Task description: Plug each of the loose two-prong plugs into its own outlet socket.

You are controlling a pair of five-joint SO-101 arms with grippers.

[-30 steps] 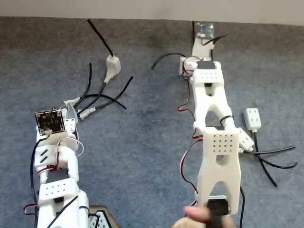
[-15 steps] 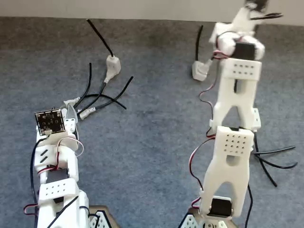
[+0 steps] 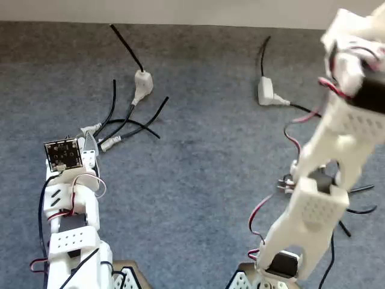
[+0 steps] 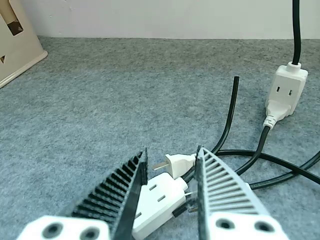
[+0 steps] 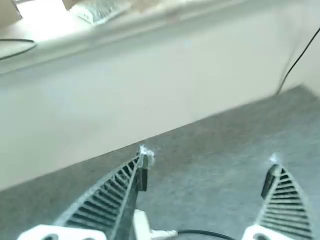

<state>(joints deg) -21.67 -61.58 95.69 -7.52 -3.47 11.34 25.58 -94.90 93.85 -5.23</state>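
Note:
My left gripper (image 4: 171, 151) sits low over the carpet, open, with a white outlet socket (image 4: 156, 197) between its fingers and a white two-prong plug (image 4: 178, 163) just past the tips. In the high view that gripper (image 3: 90, 139) is at the left, beside the plugs (image 3: 112, 142) and their black cables. A second white socket (image 4: 287, 89) lies farther off, seen from above (image 3: 142, 85). My right gripper (image 5: 207, 172) is raised and open, holding nothing, above a white socket (image 5: 142, 225). The right arm (image 3: 337, 126) rears up at the right, near the white socket (image 3: 267, 93).
Black cables (image 3: 355, 201) trail on the grey carpet (image 3: 198, 180) behind the right arm, with a small pronged plug (image 3: 284, 183) beside it. A beige box (image 4: 15, 40) stands off to one side in the left wrist view. A pale wall (image 5: 150, 90) rises beyond the carpet.
The right arm has lifted and swung toward the right edge. The white socket at the back right has shifted right. A hand near the arm's base has gone. The left arm kept still.

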